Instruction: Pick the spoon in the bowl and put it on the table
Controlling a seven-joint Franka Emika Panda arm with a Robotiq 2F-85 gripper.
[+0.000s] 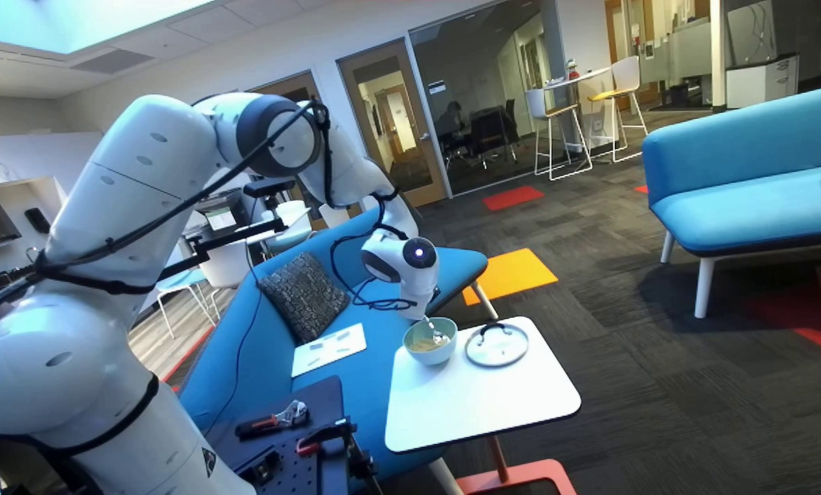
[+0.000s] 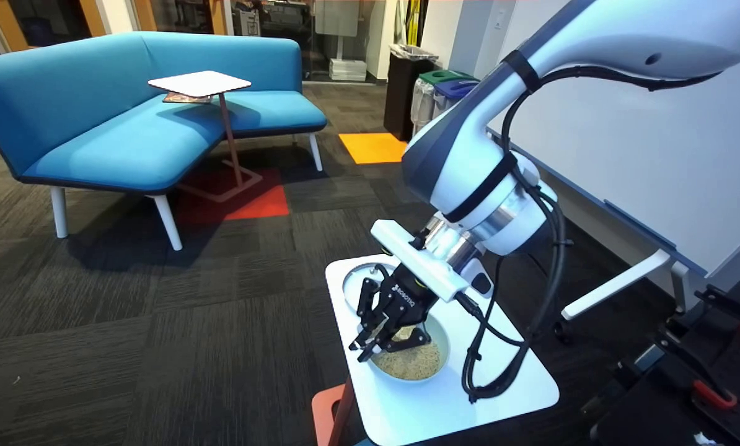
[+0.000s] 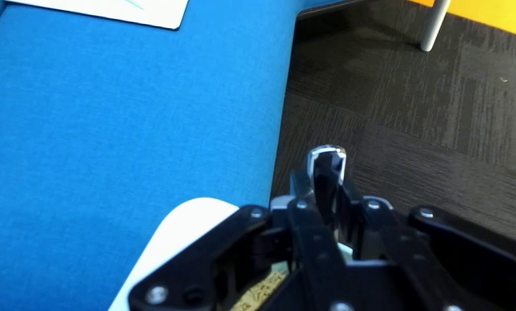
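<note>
The pale blue-green bowl (image 1: 430,355) stands on the white table (image 1: 479,405) and holds grainy, rice-like stuff. It also shows in an exterior view (image 2: 445,348) under the gripper. The shiny spoon (image 1: 440,337) leans in the bowl, its head inside and its handle rising toward the wrist. In the wrist view the spoon's handle end (image 3: 327,160) sticks up between the fingertips. My gripper (image 3: 325,188) is shut on this handle. In an exterior view the gripper (image 2: 365,349) is over the bowl, tilted. The spoon's lower part is hidden by the fingers in the wrist view.
A round glass lid (image 1: 497,349) with a dark handle lies on the table beside the bowl. A blue sofa (image 1: 369,375) runs alongside the table, with a grey cushion (image 1: 305,295) and a white sheet (image 1: 328,349) on it. Cables hang beside the wrist.
</note>
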